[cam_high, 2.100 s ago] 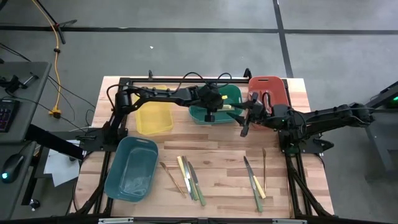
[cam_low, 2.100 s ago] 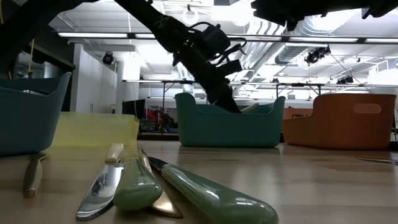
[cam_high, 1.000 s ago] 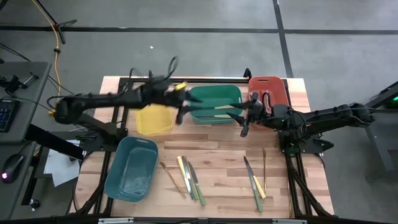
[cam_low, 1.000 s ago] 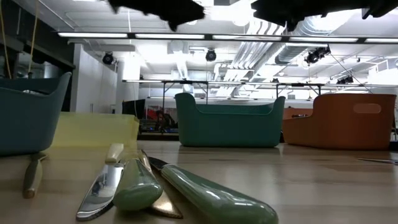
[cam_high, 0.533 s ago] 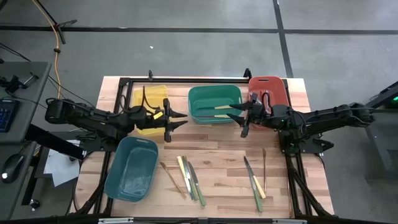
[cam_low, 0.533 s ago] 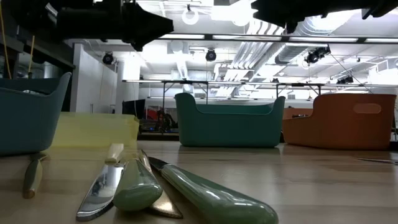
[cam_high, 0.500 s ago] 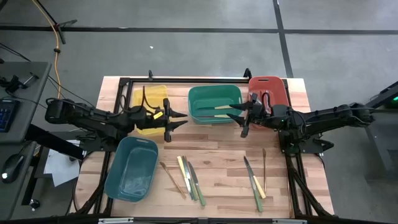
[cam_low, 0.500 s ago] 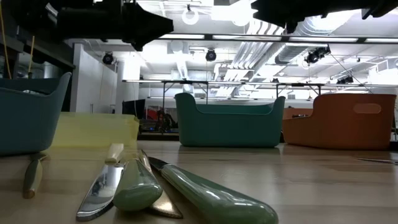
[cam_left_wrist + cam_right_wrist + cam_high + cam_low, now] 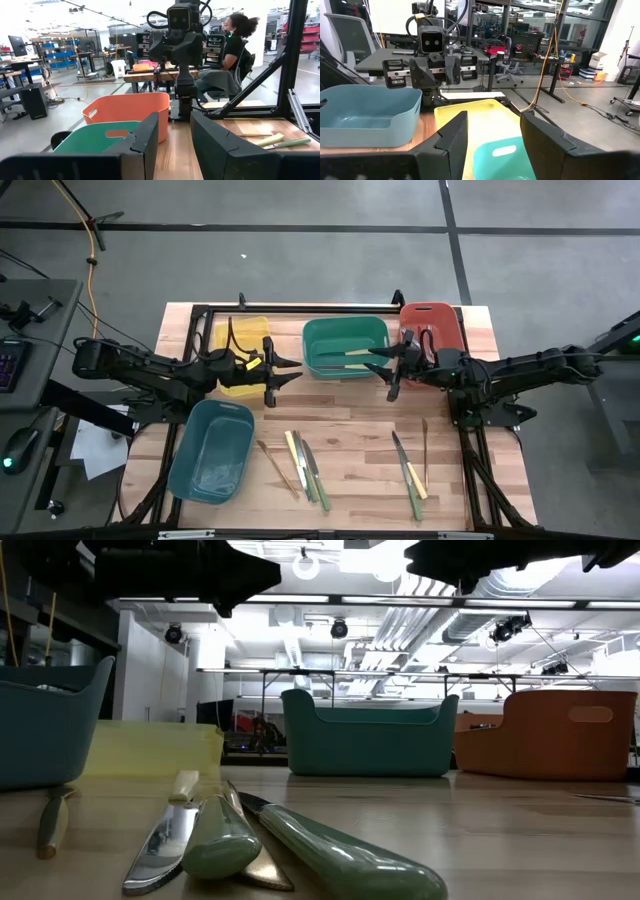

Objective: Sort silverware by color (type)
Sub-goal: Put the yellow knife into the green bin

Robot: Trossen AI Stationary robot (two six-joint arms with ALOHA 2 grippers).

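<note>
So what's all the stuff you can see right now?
table: one, light wood, under everything
yellow bin: one, far left
green bin: one, far middle
red bin: one, far right
teal bin: one, near left
silverware: about eight loose pieces, green, yellow and wooden handles, near edge; more in the green bin
person: one, dark top, seated beyond the table
left gripper: open, empty, by the yellow bin
right gripper: open, empty, by the green bin

Bright overhead ceiling lights, arms silhouetted, near utensils blurred
</note>
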